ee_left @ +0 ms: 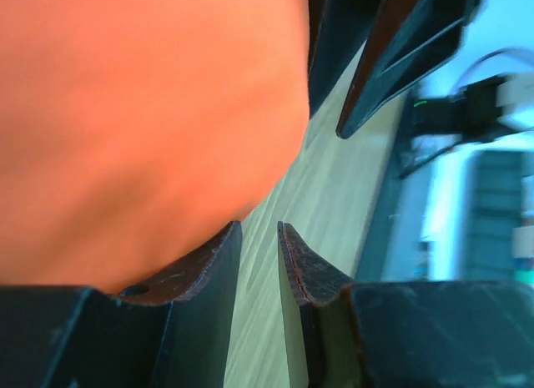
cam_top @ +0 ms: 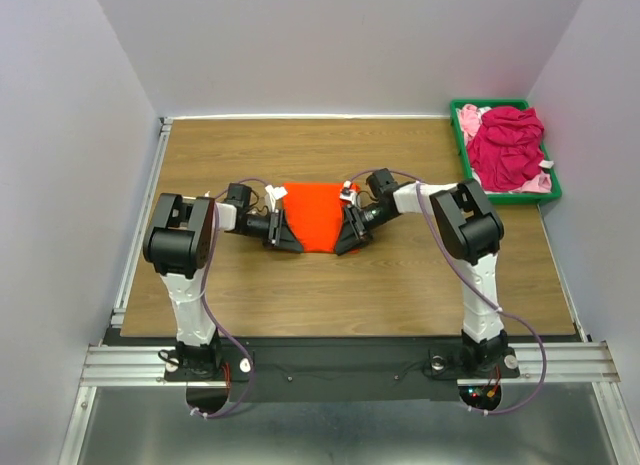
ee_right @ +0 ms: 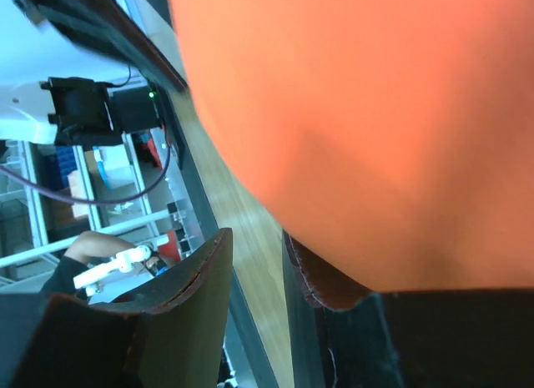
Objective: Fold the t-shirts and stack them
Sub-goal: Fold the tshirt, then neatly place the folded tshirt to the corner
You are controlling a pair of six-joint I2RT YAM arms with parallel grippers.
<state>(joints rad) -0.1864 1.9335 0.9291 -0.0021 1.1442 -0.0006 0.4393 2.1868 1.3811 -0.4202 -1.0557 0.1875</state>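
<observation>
The orange t-shirt point(cam_top: 312, 215) lies folded into a small rectangle mid-table. My left gripper point(cam_top: 285, 235) sits low at its near left corner and my right gripper point(cam_top: 351, 235) at its near right corner, facing each other. In the left wrist view the jaws point(ee_left: 259, 231) stand apart with bare wood between them, and orange cloth point(ee_left: 142, 129) laps over one finger. The right wrist view shows the same: the gripper point(ee_right: 254, 238) is open, and cloth point(ee_right: 359, 113) lies over one finger, not between the two. A magenta t-shirt point(cam_top: 505, 145) and a pale pink one point(cam_top: 468, 117) lie crumpled in the bin.
The green plastic bin point(cam_top: 553, 188) stands at the back right corner of the wooden table point(cam_top: 250, 285). Grey walls close in the left, back and right sides. A metal rail point(cam_top: 140, 225) runs along the table's left edge.
</observation>
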